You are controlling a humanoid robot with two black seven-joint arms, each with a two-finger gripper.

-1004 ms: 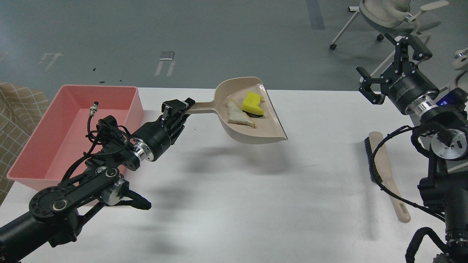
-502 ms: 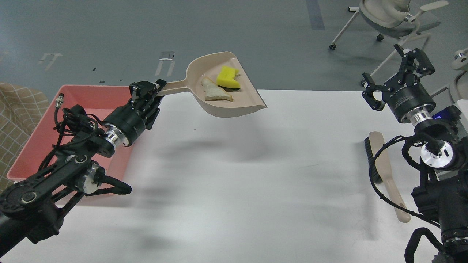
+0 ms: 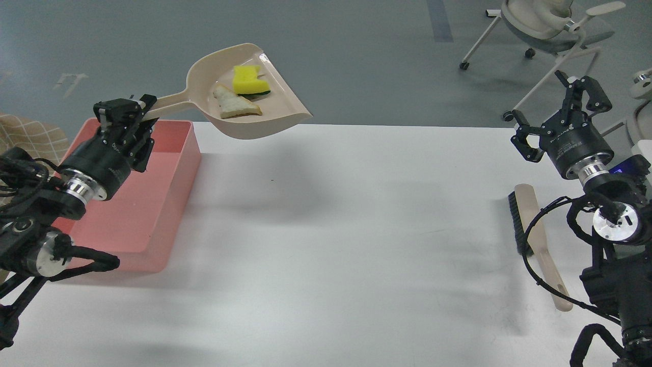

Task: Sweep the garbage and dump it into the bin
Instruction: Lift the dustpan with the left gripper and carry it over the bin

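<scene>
My left gripper (image 3: 127, 109) is shut on the handle of the beige dustpan (image 3: 277, 104) and holds it in the air above the table's far edge. In the pan lie the yellow sponge piece (image 3: 246, 79) with dark green backing and the off-white wedge (image 3: 233, 103). The pink bin (image 3: 168, 178) stands at the table's left, below and left of the pan; my left arm covers part of it. My right gripper (image 3: 558, 114) is open and empty at the far right, raised above the table.
The beige brush (image 3: 532, 232) with black bristles lies on the white table (image 3: 331, 229) at the right, under my right arm's cables. An office chair (image 3: 540, 23) stands on the grey floor behind. A checked cloth (image 3: 25, 140) shows at the left edge.
My left gripper has carried the dustpan with both scraps up and to the left, toward the bin. My right gripper has shifted slightly right, still open.
</scene>
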